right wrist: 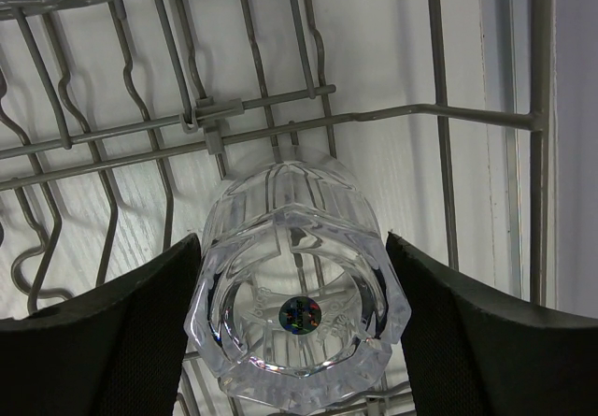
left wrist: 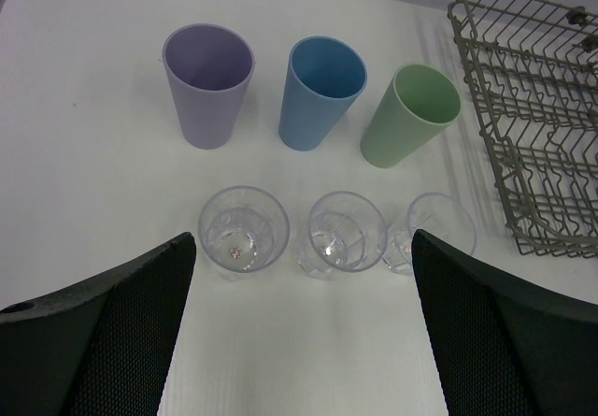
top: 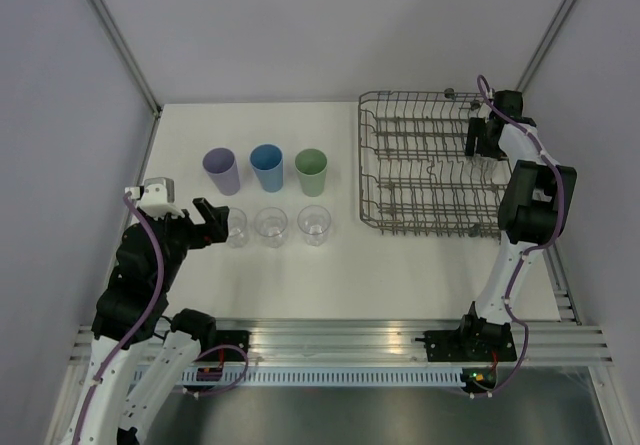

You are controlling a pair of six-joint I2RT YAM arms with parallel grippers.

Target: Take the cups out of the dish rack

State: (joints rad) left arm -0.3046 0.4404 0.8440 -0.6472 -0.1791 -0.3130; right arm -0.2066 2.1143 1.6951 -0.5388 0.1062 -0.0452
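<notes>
Bench point(top: 400, 275): carries six of the seven cups, so by my judgement most of the unloading is done.
Rack point(top: 400, 165): stands on the right part of the bench, well apart from the unloaded cups. Only one cup shows inside it, at its far right corner.
Right hand point(right wrist: 292, 248): it is down inside the rack, still mostly open around the last glass point(right wrist: 294, 313). Both fingers seem to touch its sides. The glass lies tilted on the wires and is not yet lifted.
Left hand point(left wrist: 304, 238): wide open and holds nothing. It hangs over the bench, near the front row of cups.
Back row: lavender tumbler point(left wrist: 207, 84), blue tumbler point(left wrist: 322, 93) and green tumbler point(left wrist: 411, 117) stand upright, side by side.
Front row: three glasses point(left wrist: 245, 229) stand upright, just before the tumblers.
Left to do: take the last glass out and set it on the bench, I think beside the others.
Writing: no brand or label can be read. Only a small coloured spot shows on the base of the last glass.
</notes>
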